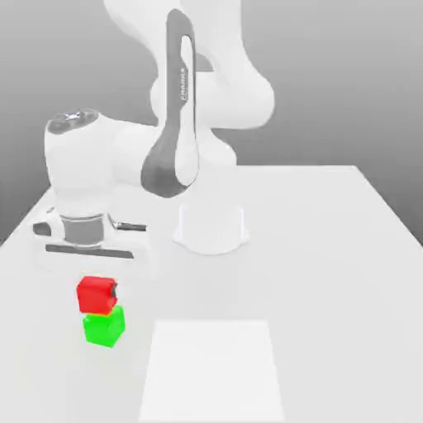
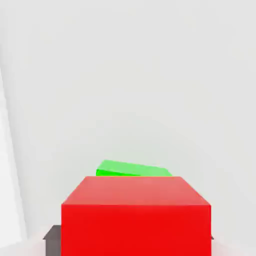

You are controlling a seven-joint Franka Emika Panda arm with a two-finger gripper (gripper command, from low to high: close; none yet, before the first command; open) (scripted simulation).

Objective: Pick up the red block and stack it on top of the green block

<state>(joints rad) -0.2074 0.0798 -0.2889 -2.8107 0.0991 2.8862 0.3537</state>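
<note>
While the arm bends low over the counter (image 1: 330, 248), the red block (image 1: 97, 294) sits directly above the green block (image 1: 104, 326), close to the counter's near edge on the exterior view's left. Red looks to be resting on green, or right at it; whether the two faces touch I cannot tell, and red is set a little toward the left of green rather than squarely over it. The gripper (image 1: 99, 291) is closed on the red block: a dark finger pad shows at the block's side in the exterior view, and in the hand view the red block (image 2: 136, 216) is right up close between dark finger tips at its lower corners, with a strip of the green block (image 2: 131, 169) peeking out beyond its far edge. Around the stack the counter is plain white. A pale square patch (image 1: 213, 368) lies flat just beside the blocks, toward the near edge's middle, not touching them. The arm's round base (image 1: 211, 230) stands well back, mid-counter, apart from the stack. Over the blocks hangs the wrist and hand body (image 1: 91, 235), directly above.
</note>
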